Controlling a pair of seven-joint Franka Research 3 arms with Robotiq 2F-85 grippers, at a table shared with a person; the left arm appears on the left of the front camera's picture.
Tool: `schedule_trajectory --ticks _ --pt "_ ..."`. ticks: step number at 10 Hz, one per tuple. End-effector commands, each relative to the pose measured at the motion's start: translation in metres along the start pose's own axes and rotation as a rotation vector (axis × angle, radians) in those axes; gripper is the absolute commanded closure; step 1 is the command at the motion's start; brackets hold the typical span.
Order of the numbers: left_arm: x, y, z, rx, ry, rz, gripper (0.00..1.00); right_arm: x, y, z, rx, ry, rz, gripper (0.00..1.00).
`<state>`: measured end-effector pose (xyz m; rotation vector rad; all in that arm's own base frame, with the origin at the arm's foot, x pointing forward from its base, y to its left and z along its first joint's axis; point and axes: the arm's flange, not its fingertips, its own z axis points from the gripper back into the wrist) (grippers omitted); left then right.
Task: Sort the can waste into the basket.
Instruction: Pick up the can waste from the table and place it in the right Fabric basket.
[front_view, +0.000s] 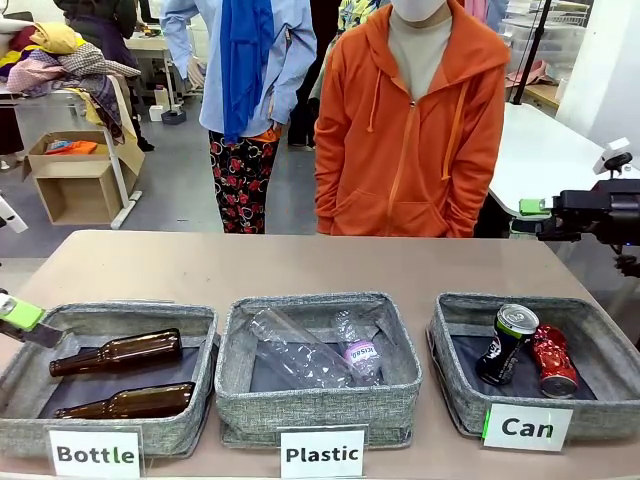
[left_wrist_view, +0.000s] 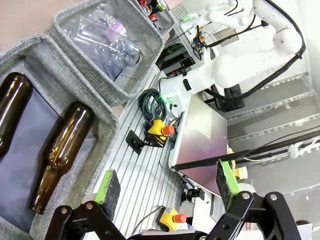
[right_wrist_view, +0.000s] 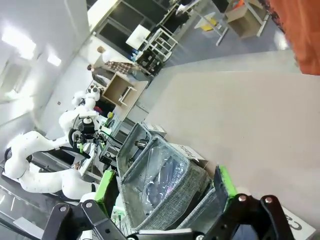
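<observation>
The grey basket (front_view: 520, 303) labelled "Can" stands at the front right of the table. Two cans lie inside it side by side: a black can with a green rim (front_view: 507, 343) and a crushed red can (front_view: 553, 360). My right gripper (front_view: 535, 212) hovers above and behind this basket at the table's right edge. In the right wrist view the right gripper (right_wrist_view: 165, 185) is open with nothing between its green pads. My left gripper (front_view: 25, 322) sits at the far left, beside the "Bottle" basket. The left wrist view shows the left gripper (left_wrist_view: 167, 182) open and holding nothing.
A "Bottle" basket (front_view: 110, 315) at the front left holds two brown glass bottles (front_view: 118, 353). A "Plastic" basket (front_view: 320, 305) in the middle holds clear plastic bottles. A person in an orange hoodie (front_view: 420, 130) stands at the far side. Bare tabletop (front_view: 300, 260) lies behind the baskets.
</observation>
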<state>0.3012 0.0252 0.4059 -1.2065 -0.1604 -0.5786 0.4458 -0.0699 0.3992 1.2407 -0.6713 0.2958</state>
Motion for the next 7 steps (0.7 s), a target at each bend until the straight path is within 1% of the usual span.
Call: schedule_trajectory --ticks 1,7 --pt "0.0005 -0.0032 0.0000 -0.012 -0.013 0.000 0.00 0.0011 0.0039 0.0003 0.008 0.004 0.007 0.00" --pt "0.0005 -0.0032 0.0000 -0.012 -0.013 0.000 0.00 0.0011 0.0039 0.0003 0.008 0.004 0.007 0.00"
